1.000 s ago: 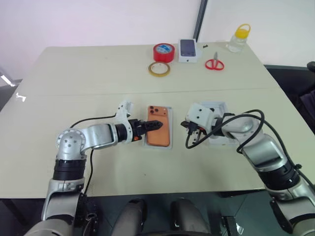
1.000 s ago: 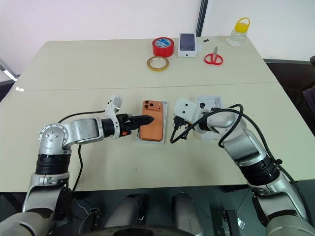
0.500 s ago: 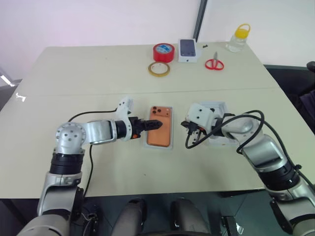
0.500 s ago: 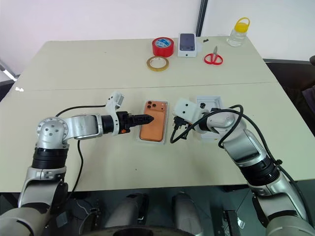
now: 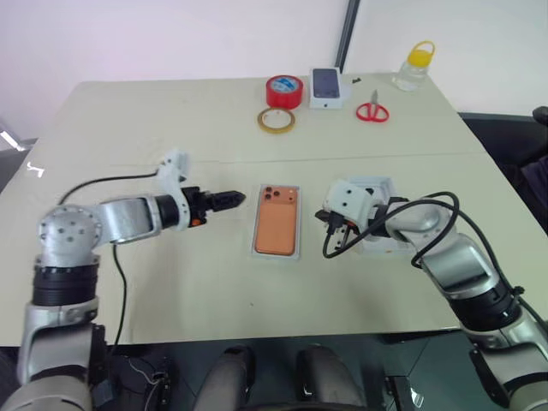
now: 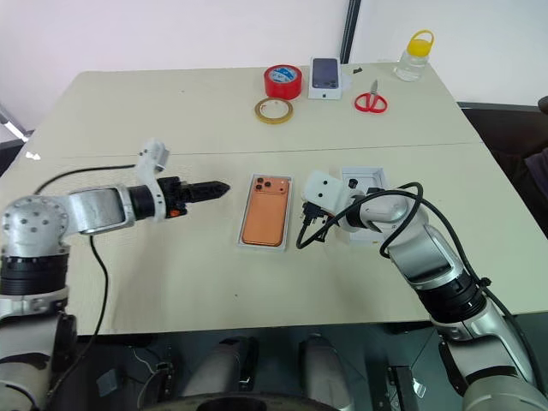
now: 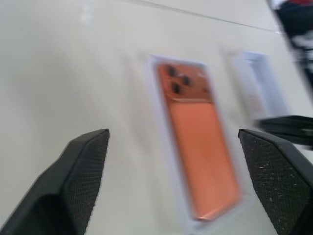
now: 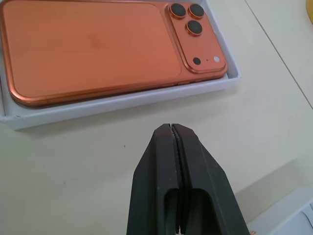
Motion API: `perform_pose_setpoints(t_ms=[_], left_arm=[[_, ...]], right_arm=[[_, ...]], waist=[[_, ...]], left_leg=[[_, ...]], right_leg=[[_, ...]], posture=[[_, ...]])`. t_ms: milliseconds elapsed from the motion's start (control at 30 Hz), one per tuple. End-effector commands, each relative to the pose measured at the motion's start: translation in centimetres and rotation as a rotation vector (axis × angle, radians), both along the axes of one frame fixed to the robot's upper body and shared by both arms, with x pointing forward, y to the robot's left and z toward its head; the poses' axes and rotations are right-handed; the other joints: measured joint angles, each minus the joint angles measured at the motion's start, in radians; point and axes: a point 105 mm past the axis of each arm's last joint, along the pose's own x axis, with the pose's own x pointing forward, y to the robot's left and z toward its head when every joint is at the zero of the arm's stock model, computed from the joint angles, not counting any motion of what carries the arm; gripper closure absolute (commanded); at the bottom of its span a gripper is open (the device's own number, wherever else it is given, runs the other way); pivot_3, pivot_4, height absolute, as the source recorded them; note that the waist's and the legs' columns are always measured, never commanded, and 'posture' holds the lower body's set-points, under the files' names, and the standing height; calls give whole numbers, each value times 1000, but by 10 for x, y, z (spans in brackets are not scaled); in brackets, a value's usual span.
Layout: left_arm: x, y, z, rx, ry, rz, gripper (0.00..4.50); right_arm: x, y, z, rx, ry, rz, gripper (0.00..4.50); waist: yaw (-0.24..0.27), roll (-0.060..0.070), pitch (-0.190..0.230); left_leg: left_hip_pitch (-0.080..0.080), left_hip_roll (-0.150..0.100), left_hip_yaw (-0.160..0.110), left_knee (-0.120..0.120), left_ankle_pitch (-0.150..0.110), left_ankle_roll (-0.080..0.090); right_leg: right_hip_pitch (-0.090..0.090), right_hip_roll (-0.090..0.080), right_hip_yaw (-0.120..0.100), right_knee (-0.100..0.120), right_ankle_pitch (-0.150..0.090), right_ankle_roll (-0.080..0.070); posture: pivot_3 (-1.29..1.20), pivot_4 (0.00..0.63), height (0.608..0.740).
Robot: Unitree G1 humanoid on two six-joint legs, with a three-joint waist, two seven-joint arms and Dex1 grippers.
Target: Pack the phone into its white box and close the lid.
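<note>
lid [image 5: 383, 224] half hidden behind right arm, left wrist view blurred

left gripper [image 5: 233, 199] parted, empty, pointing 3 o'clock; right gripper [image 8: 172, 128] pressed closed, empty, aimed 9 o'clock.

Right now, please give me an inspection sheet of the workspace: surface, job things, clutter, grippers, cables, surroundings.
Surface: beige table, seam across the middle.
Job's things: the phone lies back up inside the white box; the lid sits on the table under the right arm, not yet on.
Clutter: red tape roll, tan tape ring, small white box, red scissors, yellow-capped bottle, all at the far edge.
Grippers: left gripper open beside the box, holding nothing; right gripper shut, empty.
Cables: black cable along the left arm, black loops at the right wrist.
Surroundings: pale wall, dark vertical post.
</note>
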Motion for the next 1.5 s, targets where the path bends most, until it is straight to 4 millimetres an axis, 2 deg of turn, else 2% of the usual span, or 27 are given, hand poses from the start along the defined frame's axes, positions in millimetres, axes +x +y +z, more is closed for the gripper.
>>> perform_pose_setpoints(t_ms=[33, 200, 333, 500, 700, 800, 867, 1100, 1233, 1500], left_arm=[[-2, -4, -8, 238, -122, -122, 1919], [2, -29, -26, 339, -168, -312, 4449], [9, -50, -33, 353, -170, -455, 4449], [4, -75, -41, 390, -171, -689, 4449], [-4, -100, -44, 372, -157, -850, 4449], [-4, -110, -44, 351, -159, -861, 4449], [-9, -123, -42, 305, -156, -883, 4449], [-23, -153, -51, 263, -134, -936, 4449], [-34, -172, -52, 225, -132, -996, 4449], [-50, -186, -52, 204, -129, -1087, 4449]], right_arm=[[2, 5, 6, -5, -23, 8, 4500], [4, 7, -3, -63, -9, 6, 4500], [4, 16, -9, -89, -4, 17, 4500], [5, 21, -14, -140, -8, 41, 4500], [-2, 30, -17, -155, -2, 92, 4500], [-6, 32, -18, -150, 5, 103, 4500], [-10, 31, -18, -149, 10, 110, 4500], [-28, 14, -17, -177, 32, 113, 4500], [-42, -2, -20, -210, 57, 97, 4500], [-49, -18, -19, -227, 69, 43, 4500]], waist=[[5, 0, 0], [14, 0, 0], [8, 0, 0], [0, 0, 0], [4, 0, 1], [5, 0, 0], [8, 0, 0], [11, 0, 0], [10, 0, 0], [7, 0, 0]], left_leg=[[0, 0, 0, 0, 0, 0], [-1, -1, 0, 1, -1, 1], [-1, -1, 0, 1, -1, 1], [-1, 0, 0, 0, -1, 1], [-1, 0, 0, 1, -1, 2], [-1, 0, -1, 2, -1, 2], [-1, 0, -1, 2, -1, 2], [-1, -1, -1, 3, -1, 3], [-1, -1, -1, 3, -2, 3], [-1, -1, -1, 3, -2, 3]], right_leg=[[0, 0, 0, 0, 0, 0], [1, -1, -1, -3, 0, 0], [1, -1, -1, -3, 0, 0], [0, 0, -1, -2, 0, 0], [0, 0, -1, -1, 0, 0], [0, 0, -1, -1, 0, 0], [1, -1, -1, -1, 0, 0], [2, -1, -2, -2, 0, 1], [2, -1, -2, -2, 0, 1], [2, -1, -2, -1, 0, 1]], posture=[[0, 150, 740], [0, 150, 740], [0, 150, 740], [0, 150, 740], [0, 150, 740], [0, 150, 740], [0, 150, 740], [0, 150, 740], [0, 150, 740], [0, 150, 740]])
